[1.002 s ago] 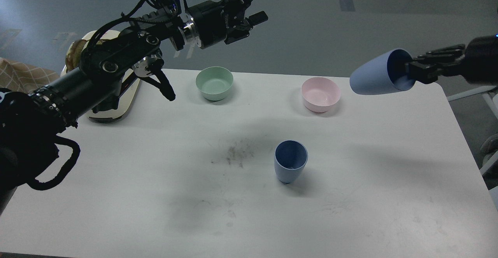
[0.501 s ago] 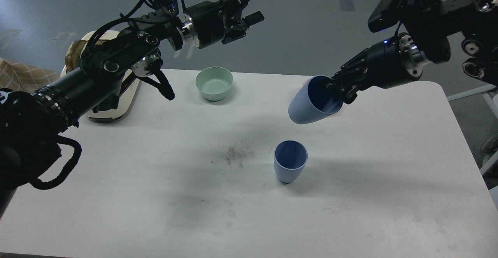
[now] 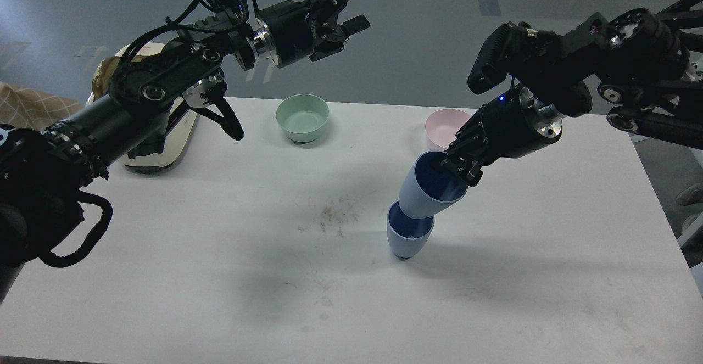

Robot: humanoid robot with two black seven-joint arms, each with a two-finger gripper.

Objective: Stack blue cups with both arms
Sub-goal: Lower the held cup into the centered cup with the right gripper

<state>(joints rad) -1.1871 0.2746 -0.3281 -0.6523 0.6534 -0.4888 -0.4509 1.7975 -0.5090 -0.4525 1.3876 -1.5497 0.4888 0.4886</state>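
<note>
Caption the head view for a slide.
Right gripper lowers a tilted blue cup into the upright blue cup.

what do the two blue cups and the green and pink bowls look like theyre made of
The two light-blue tapered tumblers, one held and one standing, look like matte plastic: even colour, soft shading, no glare. The mint-green bowl and pale pink bowl share that dull, uniform finish, so probably the same plastic, though glazed-free ceramic cannot be ruled out.

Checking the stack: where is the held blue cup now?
Head view, right of centre: the held cup hangs tilted in the right pincer, its base at the standing cup's mouth, in front of the pink bowl.
</note>
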